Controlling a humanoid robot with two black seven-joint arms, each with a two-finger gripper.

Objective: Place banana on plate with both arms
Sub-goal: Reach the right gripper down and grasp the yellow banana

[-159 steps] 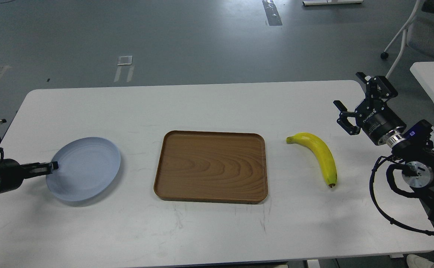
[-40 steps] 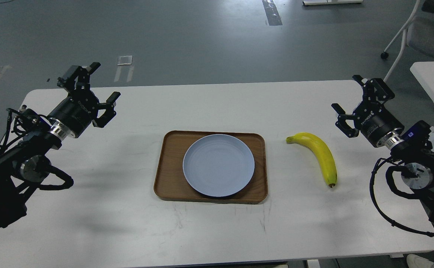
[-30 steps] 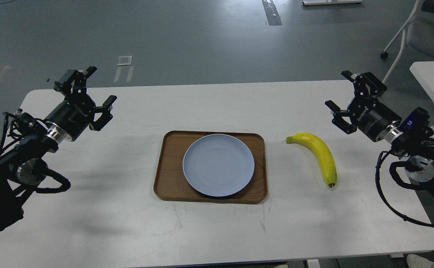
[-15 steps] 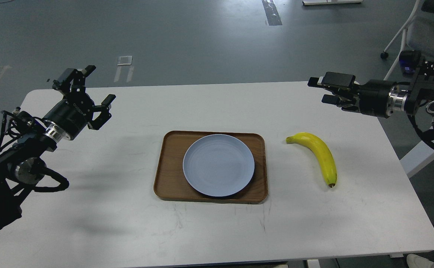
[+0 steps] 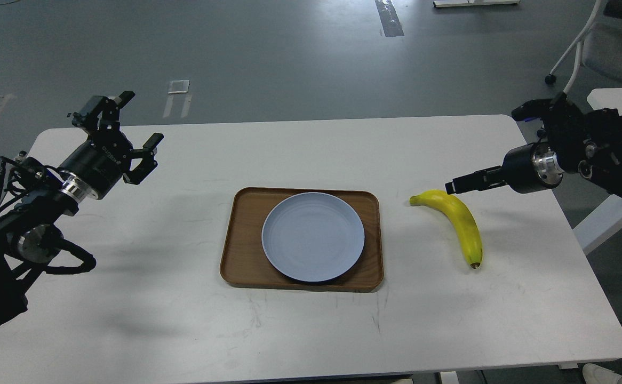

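Note:
The yellow banana (image 5: 459,220) lies on the white table right of the tray, green stem end to the far left, dark tip toward me. The pale blue-grey plate (image 5: 313,236) sits flat in the brown wooden tray (image 5: 241,242). My right gripper (image 5: 454,186) is turned side-on, just above and right of the banana's stem end; its fingers look like one dark bar, so I cannot tell how they stand. My left gripper (image 5: 128,124) is open and empty, raised over the table's far left, well away from the plate.
The white table (image 5: 311,325) has its right edge close to my right arm. A second white table (image 5: 612,97) and a chair (image 5: 607,50) stand at the far right.
My right gripper has dropped and swung left, from high over the table's far right corner to the banana's stem end, turning side-on. My left gripper has let go of the plate and risen. The banana is still; the plate has moved from the table's left into the tray.

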